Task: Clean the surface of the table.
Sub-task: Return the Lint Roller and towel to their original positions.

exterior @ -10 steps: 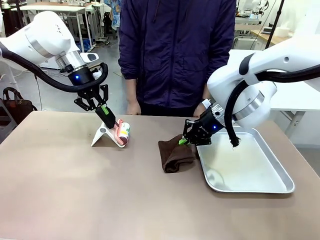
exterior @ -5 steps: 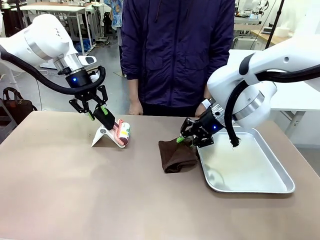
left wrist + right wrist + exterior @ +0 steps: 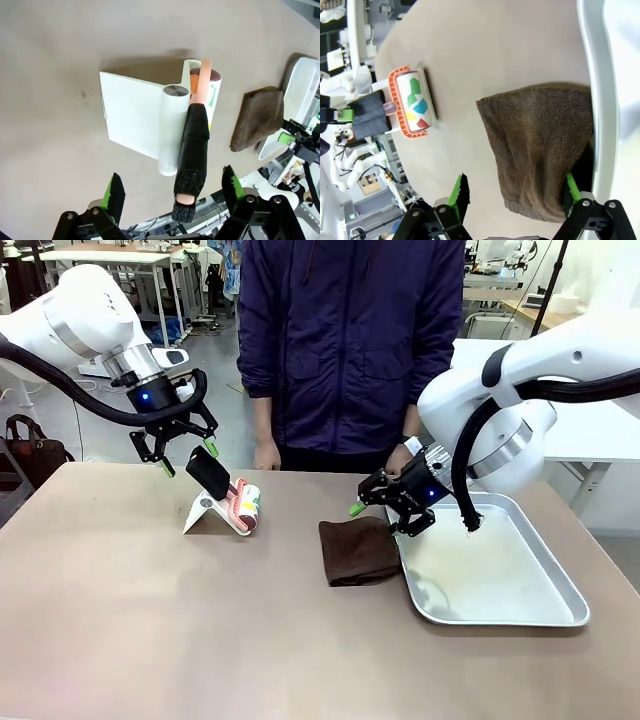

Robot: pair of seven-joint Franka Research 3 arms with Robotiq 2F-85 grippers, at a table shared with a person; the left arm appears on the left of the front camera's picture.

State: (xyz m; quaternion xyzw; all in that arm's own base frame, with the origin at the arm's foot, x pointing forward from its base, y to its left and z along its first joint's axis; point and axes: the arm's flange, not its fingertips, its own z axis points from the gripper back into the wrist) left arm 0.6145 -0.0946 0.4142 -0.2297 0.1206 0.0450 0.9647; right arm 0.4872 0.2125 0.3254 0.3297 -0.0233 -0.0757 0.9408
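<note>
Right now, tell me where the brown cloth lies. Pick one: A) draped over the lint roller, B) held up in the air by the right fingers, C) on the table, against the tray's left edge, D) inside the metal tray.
C: the brown cloth lies flat on the table beside the tray, with the open right gripper above it.

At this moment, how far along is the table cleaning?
Done: the table is clear, and the lint roller and cloth have been put back. Both the left gripper and right gripper are open and empty. Left: the lint roller sits in its white stand, the brown cloth lies folded beside the tray, and only drawing the arms back remains.
</note>
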